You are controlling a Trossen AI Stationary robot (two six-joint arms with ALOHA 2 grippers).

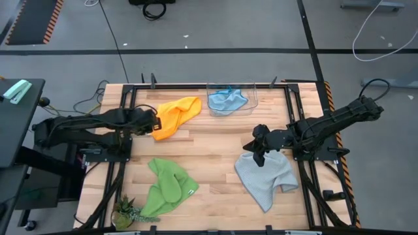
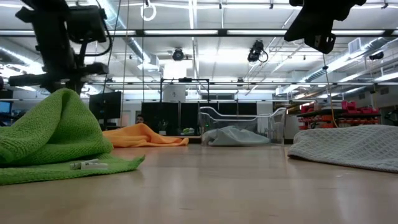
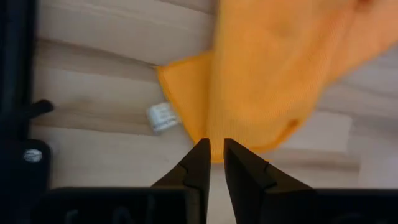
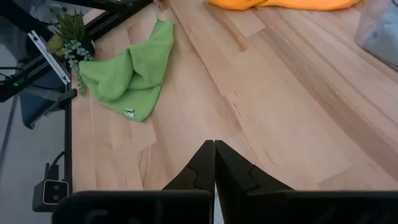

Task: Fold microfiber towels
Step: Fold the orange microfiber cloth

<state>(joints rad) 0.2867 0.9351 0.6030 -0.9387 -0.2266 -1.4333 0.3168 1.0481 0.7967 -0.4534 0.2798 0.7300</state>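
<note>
The yellow-orange towel lies crumpled on the far left of the table, and it also shows in the left wrist view. My left gripper hovers over its left edge, fingers shut but for a narrow slit. The light grey towel lies crumpled at the near right. My right gripper is shut and empty above its far left corner, raised high in the low view. The green towel lies bunched at the near left. The light blue towel sits in a clear bin.
The clear bin stands at the table's far edge. A small potted plant stands at the near left corner. Black frame rails run along both sides. Bare wood lies between the towels.
</note>
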